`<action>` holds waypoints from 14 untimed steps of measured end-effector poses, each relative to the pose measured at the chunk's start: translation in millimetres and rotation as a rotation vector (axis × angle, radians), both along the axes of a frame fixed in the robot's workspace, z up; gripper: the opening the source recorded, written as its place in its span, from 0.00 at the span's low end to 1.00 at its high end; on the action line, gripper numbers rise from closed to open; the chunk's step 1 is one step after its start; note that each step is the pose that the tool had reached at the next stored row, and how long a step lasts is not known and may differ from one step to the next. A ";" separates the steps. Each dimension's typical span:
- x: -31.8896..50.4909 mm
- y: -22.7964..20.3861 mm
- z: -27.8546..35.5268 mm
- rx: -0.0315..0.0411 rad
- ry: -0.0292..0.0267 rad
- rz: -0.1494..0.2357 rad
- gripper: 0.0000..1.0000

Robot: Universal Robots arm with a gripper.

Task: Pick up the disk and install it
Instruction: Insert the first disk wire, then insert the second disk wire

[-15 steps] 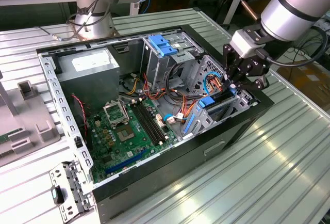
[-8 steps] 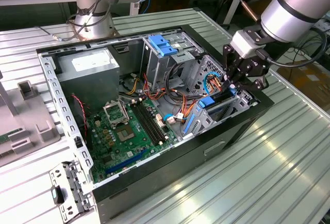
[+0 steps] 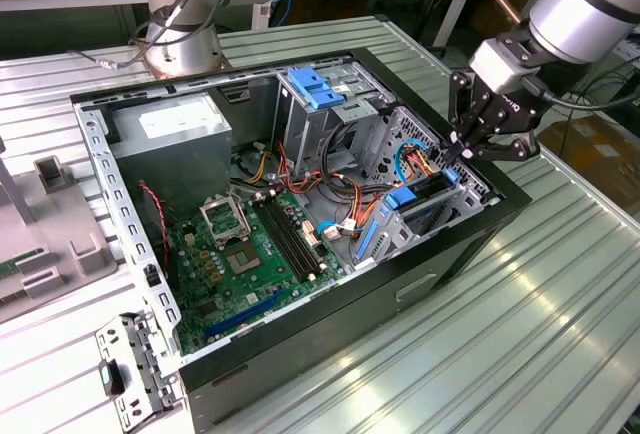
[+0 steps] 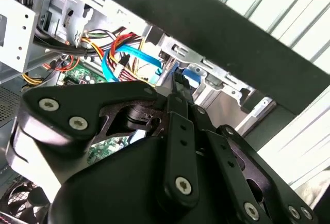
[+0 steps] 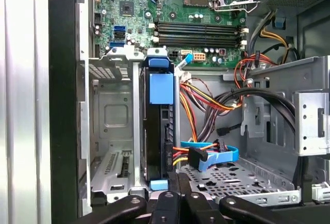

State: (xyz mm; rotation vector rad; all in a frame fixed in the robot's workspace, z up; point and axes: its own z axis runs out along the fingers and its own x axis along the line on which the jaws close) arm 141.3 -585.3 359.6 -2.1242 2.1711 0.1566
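Black links of my pincer (image 5: 172,195) fill the near edge in both wrist views, and they meet at the end of the disk (image 5: 157,131). My fingers look nearly closed on its blue tab, but the contact itself is hidden, so I cannot tell for sure if I hold it or only touch it.

I see the disk standing on its edge inside the metal cage (image 5: 111,110), at the corner of the case (image 3: 430,264) on the exterior view's right, beside the black side wall. Its long axis runs from my pincer toward the board (image 5: 170,7), and the far end with the blue carrier points at the board. I judge it is mostly seated in the slot.

Risks, as I judge them: if I push a little tilted, the carrier can jam on the cage rails. Also the orange and blue cables (image 5: 206,154) lie just beside the disk, and my links could catch or pinch them.
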 end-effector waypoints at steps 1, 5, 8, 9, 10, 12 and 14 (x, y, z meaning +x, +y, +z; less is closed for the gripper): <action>1.6 0.1 1.4 0.0002 0.0001 0.000 0.11; 2.7 0.2 2.3 0.0001 0.0001 0.000 0.11; 2.8 0.2 2.3 0.0000 0.0001 0.000 0.11; 2.9 0.2 2.3 0.0001 0.0001 0.000 0.11; 2.9 0.2 2.3 0.0000 0.0001 0.000 0.11; 2.9 0.2 2.3 0.0001 0.0001 0.000 0.11; 3.0 0.2 2.3 0.0001 0.0002 0.000 0.11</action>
